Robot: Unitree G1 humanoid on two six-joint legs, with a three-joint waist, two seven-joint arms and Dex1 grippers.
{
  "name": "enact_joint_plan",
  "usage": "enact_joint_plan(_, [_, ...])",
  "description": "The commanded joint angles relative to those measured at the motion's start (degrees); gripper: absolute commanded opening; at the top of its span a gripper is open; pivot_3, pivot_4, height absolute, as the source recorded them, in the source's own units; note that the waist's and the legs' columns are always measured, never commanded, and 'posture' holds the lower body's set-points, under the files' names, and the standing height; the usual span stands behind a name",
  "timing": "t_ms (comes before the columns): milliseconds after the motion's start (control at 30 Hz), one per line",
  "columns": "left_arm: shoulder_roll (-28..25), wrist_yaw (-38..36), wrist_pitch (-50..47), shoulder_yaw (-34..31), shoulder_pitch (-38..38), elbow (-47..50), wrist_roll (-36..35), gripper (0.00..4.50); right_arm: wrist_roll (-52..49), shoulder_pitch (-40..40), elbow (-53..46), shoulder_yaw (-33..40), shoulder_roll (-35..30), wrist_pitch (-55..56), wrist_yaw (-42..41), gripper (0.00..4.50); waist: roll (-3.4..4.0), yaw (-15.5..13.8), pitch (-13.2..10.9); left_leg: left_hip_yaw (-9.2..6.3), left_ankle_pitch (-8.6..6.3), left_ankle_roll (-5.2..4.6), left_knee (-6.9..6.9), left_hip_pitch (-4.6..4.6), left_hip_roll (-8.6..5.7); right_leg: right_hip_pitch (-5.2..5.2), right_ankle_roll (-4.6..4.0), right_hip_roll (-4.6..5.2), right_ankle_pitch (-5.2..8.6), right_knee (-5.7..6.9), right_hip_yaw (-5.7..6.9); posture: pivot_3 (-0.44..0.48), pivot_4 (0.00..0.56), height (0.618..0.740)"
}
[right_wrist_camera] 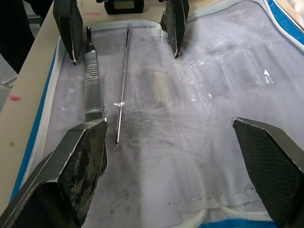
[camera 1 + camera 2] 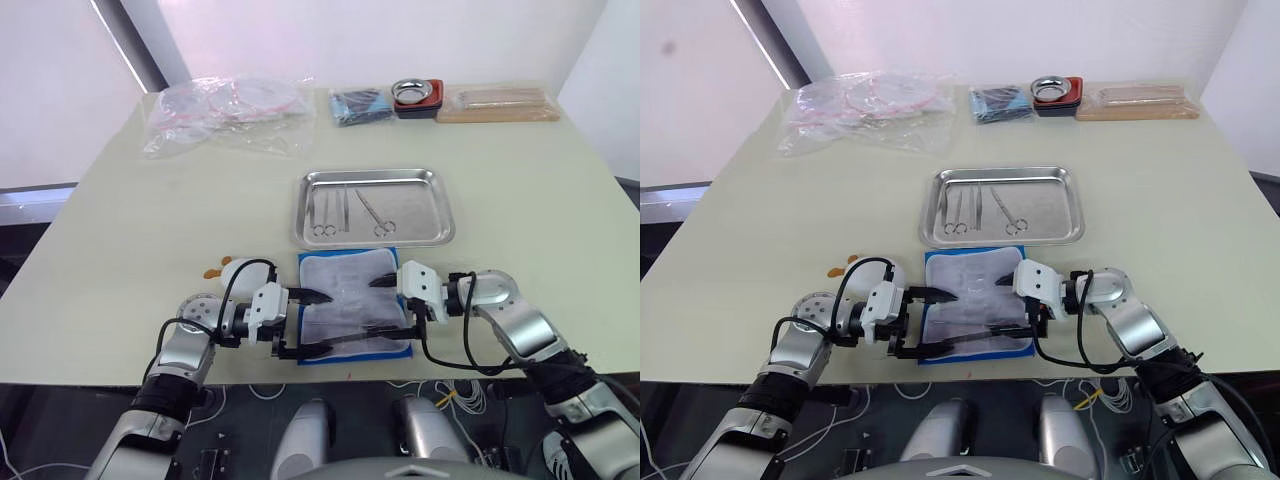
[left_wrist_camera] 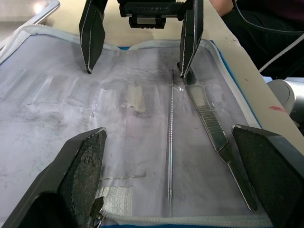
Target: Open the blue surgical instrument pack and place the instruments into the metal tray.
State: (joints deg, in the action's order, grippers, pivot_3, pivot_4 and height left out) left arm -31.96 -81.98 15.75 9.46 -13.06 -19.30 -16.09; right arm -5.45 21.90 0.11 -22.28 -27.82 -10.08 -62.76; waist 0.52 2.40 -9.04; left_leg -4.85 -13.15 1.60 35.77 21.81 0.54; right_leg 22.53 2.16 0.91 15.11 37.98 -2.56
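Both grippers are hovering with fingers spread wide over the opened blue pack [image 2: 352, 303], low in the middle of the left eye view. Left gripper [image 2: 312, 322] is coming in from the pack's left edge, right gripper [image 2: 384, 305] from its right edge, so the two face each other across the pale lining; neither is pinching anything. Just above the pack in the frame, the metal tray [image 2: 436, 205] is sitting with several instruments [image 2: 374, 212] already lying inside it, which suggests the job is well along. Along the top of the frame a clear plastic bag [image 2: 228, 112], a darker blue packet [image 2: 360, 104], a small round bowl in a red holder [image 2: 417, 95] and a wooden block [image 2: 497, 103] are lying well apart from the work.

Looking through the left wrist view, a thin straight probe [image 3: 170, 137] and a flat knife handle [image 3: 216, 137] are lying side by side on the lining, right of centre. One finger of the right gripper is pointing down beside the top of the knife handle, probably lining up to pick it.

Looking through the right wrist view, the same probe and handle are showing at upper left, between the left gripper's two spread fingers at the top edge. Both tools seem the last ones left to move.
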Motion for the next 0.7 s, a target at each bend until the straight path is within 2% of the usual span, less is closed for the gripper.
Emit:
enact_joint_plan(33, [-0.3,0.2,-1.9,2.3,3.0,-3.7,2.8,4.50,2.5,0.6,1.6,-1.0,-0.3,-0.5,0.9,4.37,-0.01,0.0,0.0,0.00,0.00,0.00,0.00,-0.01,0.00,0.00,0.00,0.00,0.00,0.00,0.00,0.000,0.150,0.740])
enact_joint_plan(300, [-0.4,0.1,-1.9,2.3,3.2,-3.5,2.8,4.50,1.9,0.6,0.0,-2.6,-1.0,-1.0,-1.7,4.37,-0.11,0.0,0.1,0.00,0.00,0.00,0.00,-0.01,0.00,-0.01,0.00,0.00,0.00,0.00,-0.01,0.000,0.150,0.740])
enact_joint_plan(500, [-0.6,0.0,-1.8,2.3,3.1,-3.6,2.8,4.50,3.2,0.0,1.9,-3.5,-0.3,0.8,-0.5,4.37,-0.15,0.0,0.2,0.00,0.00,0.00,-0.01,-0.02,0.00,-0.01,-0.01,-0.01,0.00,0.00,0.00,0.000,0.150,0.740])
enact_joint_plan(700, [-0.8,-0.2,-1.8,2.3,3.2,-3.7,2.8,4.50,4.0,-1.2,2.6,-4.8,-0.7,1.8,-1.1,1.73,-0.25,0.1,0.3,0.00,0.00,0.00,-0.01,-0.06,0.02,-0.04,0.00,-0.02,0.00,0.01,0.00,0.000,0.150,0.740])
